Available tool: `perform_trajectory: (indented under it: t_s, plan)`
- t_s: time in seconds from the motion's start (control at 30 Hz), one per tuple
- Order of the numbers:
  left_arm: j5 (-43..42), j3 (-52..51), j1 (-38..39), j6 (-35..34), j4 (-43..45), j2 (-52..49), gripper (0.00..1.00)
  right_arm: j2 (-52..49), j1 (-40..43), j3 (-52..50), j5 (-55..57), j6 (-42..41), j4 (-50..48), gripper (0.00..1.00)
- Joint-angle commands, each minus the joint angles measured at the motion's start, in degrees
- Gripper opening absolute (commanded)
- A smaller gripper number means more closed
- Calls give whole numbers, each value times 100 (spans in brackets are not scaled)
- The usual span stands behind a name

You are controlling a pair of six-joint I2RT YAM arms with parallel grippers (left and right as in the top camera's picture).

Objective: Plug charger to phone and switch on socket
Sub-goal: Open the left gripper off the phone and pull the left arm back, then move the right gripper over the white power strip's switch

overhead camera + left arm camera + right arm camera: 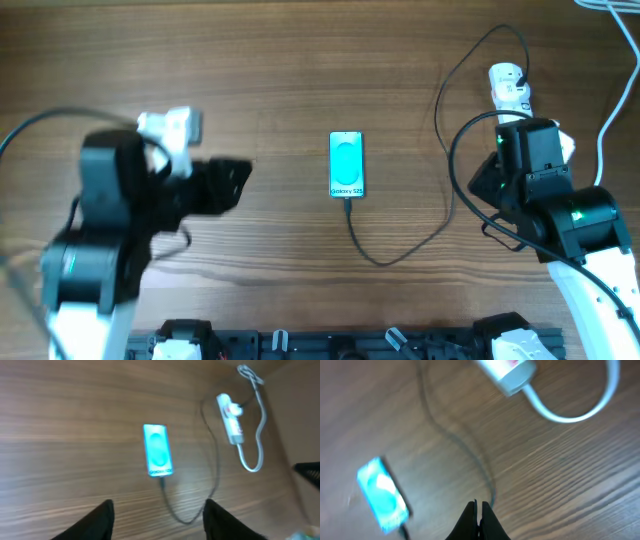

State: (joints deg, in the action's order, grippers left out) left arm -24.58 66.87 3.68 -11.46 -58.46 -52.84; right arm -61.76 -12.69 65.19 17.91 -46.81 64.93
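Charger (pixel 350 218) is looking seated in phone (pixel 347 165), mid-worktop (pixel 250 60). Switching is next: right end effector (pixel 478 506), pinched shut and empty, is hovering near socket (pixel 509 86) by the far right corner. It should be pressing closed tips squarely on the switch. Left end effector (pixel 159 507) is gaping wide.

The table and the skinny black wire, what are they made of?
The table looks like wood or wood-look laminate: brown streaky grain. The black wire seems rubbery plastic: thin, matte, bending in loose curves.
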Motion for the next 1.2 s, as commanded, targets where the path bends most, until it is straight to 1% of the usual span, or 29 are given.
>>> perform_trajectory:
  t_s: [0.0,0.03,0.07,0.1,0.17,0.2,0.23,0.3,0.37,0.47,0.57,0.7,0.8,0.93,1.07,1.17]
  plan:
    - [914,-11,-7,79,-503,848,73,-7,109,-111,1268,-1161,-278,4]
    - [988,-11,-7,79,-619,1014,83,-48,219,-166,1283,-1176,-433,4]
    - [1036,-11,-7,76,-710,1169,97,-133,400,-212,1279,-1161,-608,4]
    - [1080,-11,-7,79,-879,1381,100,-297,654,-214,1279,-1064,-793,4]
    - [1080,-11,-7,79,-1102,1589,100,-579,1073,-214,1106,-527,-1276,4]
    - [1091,-11,-7,76,-1237,1665,100,-815,1388,-214,815,-48,-1639,4]
    - [1104,-11,-7,79,-1377,1705,100,-1036,1646,-214,466,247,-1895,4]
    - [1119,-11,-7,79,-1668,1711,100,-1464,2074,-214,-15,485,-2273,4]
    - [1119,-11,-4,76,-2017,1711,100,-1770,2310,-214,-197,485,-2450,4]
    - [1239,-11,-7,79,-2535,1711,100,-1941,2417,-214,-212,483,-2514,4]
    - [1268,-11,-7,39,-2603,1725,100,-1941,2417,-214,-216,457,-2964,4]
    - [1266,-11,-7,35,-2612,1875,100,-1943,2417,-214,-208,308,-3244,4]
    - [1266,-11,-7,37,-2610,2398,100,-1947,2417,-214,13,317,-3434,4]
    - [1272,-11,-7,59,-2579,3447,100,-1947,2420,-214,264,319,-3539,4]
    - [1272,-11,-4,61,-2579,3958,100,-1947,2420,-214,267,348,-3519,4]
    - [1272,-11,-4,59,-2579,4155,100,-1947,2420,-214,264,697,-3530,4]
